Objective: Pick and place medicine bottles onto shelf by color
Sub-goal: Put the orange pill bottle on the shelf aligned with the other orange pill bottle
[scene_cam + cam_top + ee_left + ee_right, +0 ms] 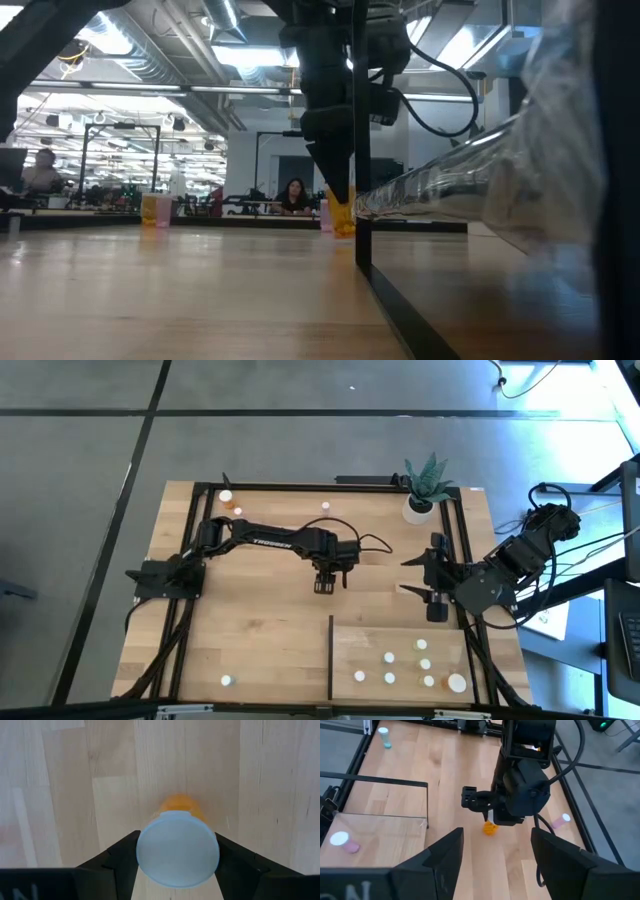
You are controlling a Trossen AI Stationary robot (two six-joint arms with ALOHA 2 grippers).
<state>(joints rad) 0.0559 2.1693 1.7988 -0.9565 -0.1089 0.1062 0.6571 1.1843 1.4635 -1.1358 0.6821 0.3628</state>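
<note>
My left gripper [325, 584] is at mid-table, shut on a small orange bottle with a white cap [177, 847]. The bottle also shows under the fingers in the low view [342, 215] and in the right wrist view [490, 827]. My right gripper [495, 865] is open and empty, at the table's right [437, 605] just beyond the shelf's far edge. The light-wood shelf [440, 638] lies at the near right with several bottles standing on it. Loose bottles stand at the far left [226, 495], far middle [326, 506] and near left [227, 680]. My left gripper pinches the orange bottle's white cap [145, 851] by its round side, one finger [120, 857] on either side. The fingers come from above, pointing down. The bottle stands about upright below them, its orange body [181, 805] just over the tabletop; I cannot tell whether its base touches the wood.
A white plant pot with a green plant [420, 500] stands at the far right. The shelf's thin dark upright edge [362, 150] rises on its left side, close to my left gripper. A pink bottle stands upright beyond the left arm. People sit in the room behind.
</note>
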